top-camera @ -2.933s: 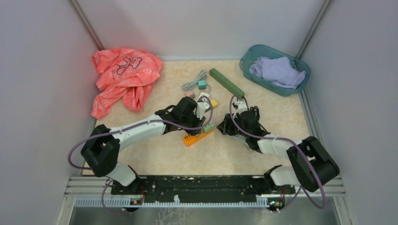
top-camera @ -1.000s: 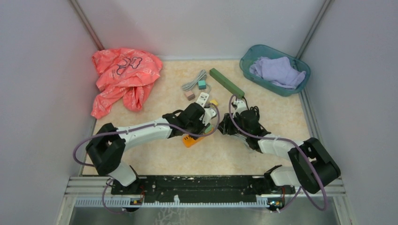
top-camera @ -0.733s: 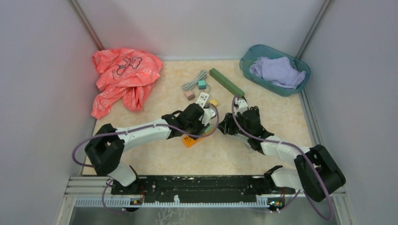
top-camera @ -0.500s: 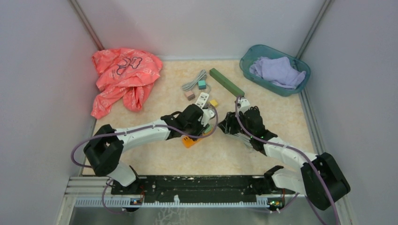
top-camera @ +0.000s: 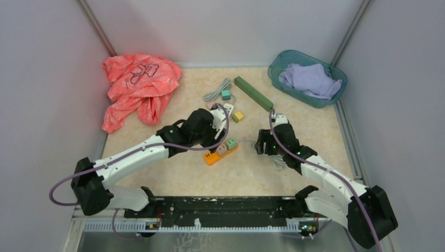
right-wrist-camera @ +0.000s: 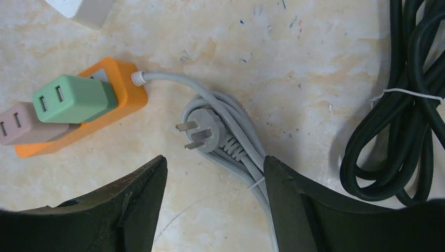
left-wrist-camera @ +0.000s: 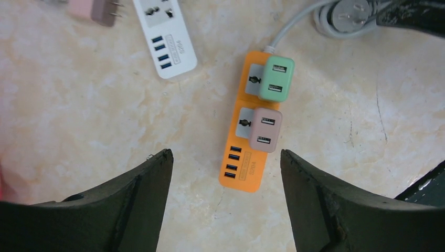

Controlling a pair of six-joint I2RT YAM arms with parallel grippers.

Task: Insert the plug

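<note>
The pink plug (left-wrist-camera: 265,129) sits in the orange power strip (left-wrist-camera: 246,173) at centre frame, just beside the green plug (left-wrist-camera: 276,79), on the tabletop (left-wrist-camera: 78,105). The left tool (left-wrist-camera: 225,157) hangs above, wide and empty. The right tool (right-wrist-camera: 214,163) is wide and empty over the grey cord (right-wrist-camera: 231,131).

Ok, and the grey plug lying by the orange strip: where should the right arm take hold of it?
Probably the rounded body of the grey plug, from straight above, fingers closing across its two flanks behind the pins. It lies flat on its bundled cord, pins pointing sideways, so the flanks are exposed and the pins stay clear.
</note>
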